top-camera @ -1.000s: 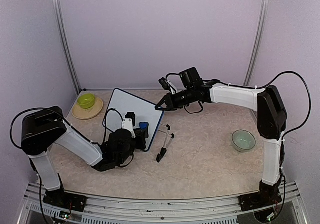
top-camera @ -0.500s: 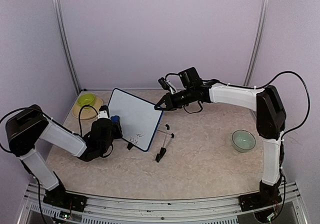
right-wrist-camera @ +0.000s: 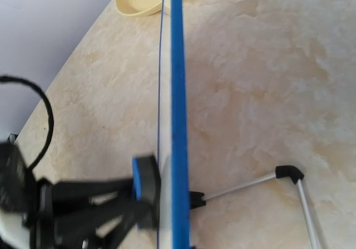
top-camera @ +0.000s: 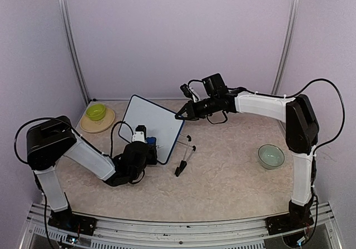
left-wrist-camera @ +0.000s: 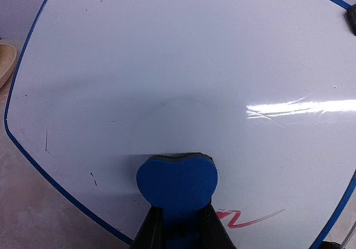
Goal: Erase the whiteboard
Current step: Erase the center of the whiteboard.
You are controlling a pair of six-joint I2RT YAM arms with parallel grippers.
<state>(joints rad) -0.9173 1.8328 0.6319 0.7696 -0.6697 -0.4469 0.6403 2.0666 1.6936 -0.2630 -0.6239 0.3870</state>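
The whiteboard (top-camera: 153, 125), white with a thin blue frame, stands tilted on the table with its legs (top-camera: 184, 159) folded out behind it. My right gripper (top-camera: 179, 115) is shut on its upper right corner. My left gripper (top-camera: 149, 148) is shut on a blue eraser (left-wrist-camera: 177, 178), which is pressed flat against the lower part of the whiteboard (left-wrist-camera: 183, 65). A red scribble (left-wrist-camera: 250, 218) lies just right of the eraser. In the right wrist view the whiteboard (right-wrist-camera: 178, 121) shows edge-on with the eraser (right-wrist-camera: 146, 190) against its face; my own right fingers do not show there.
A yellow-green bowl (top-camera: 95, 111) sits on a tan plate (top-camera: 98, 124) at the back left, close to the whiteboard's left edge. A pale green bowl (top-camera: 271, 155) stands at the right. Metal posts rise at both back corners.
The left gripper swept the eraser left almost to the whiteboard's edge, then came back right onto its lower part. The right gripper kept its hold and barely moved.
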